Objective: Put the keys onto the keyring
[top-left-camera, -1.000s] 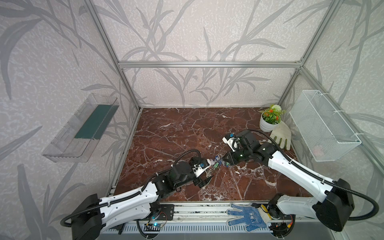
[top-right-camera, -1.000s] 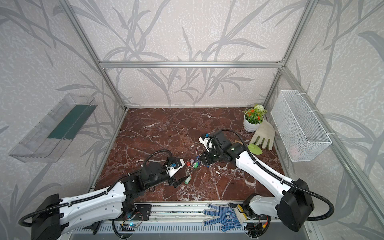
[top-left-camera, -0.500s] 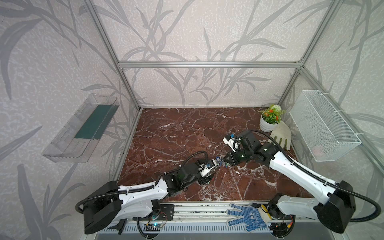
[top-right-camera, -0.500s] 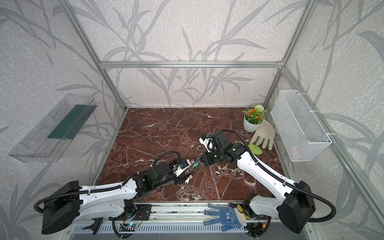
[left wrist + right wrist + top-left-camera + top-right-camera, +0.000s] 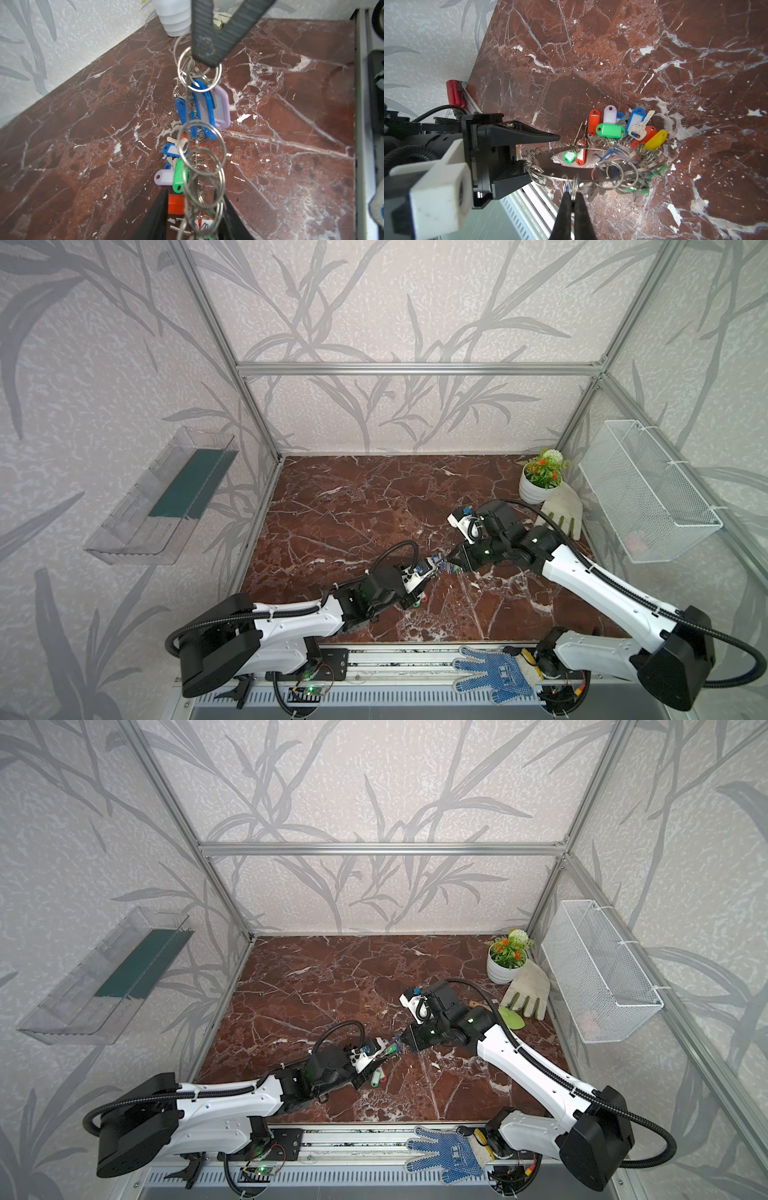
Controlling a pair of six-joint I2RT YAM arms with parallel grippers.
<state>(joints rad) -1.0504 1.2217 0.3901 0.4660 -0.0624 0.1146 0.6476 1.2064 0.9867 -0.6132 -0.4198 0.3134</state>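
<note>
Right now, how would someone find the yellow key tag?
Look at the red marble table, where a heap of coloured key tags lies by the metal keyring. The yellow tag sits at the heap's edge beside a red one, the only yellow there.

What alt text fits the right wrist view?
The right gripper, shut, pinches a split ring on the keyring, holding the disc nearly edge-on above the marble table. The left gripper has open jaws either side of the rim. Loose keys with coloured tags lie on the table below.
</note>
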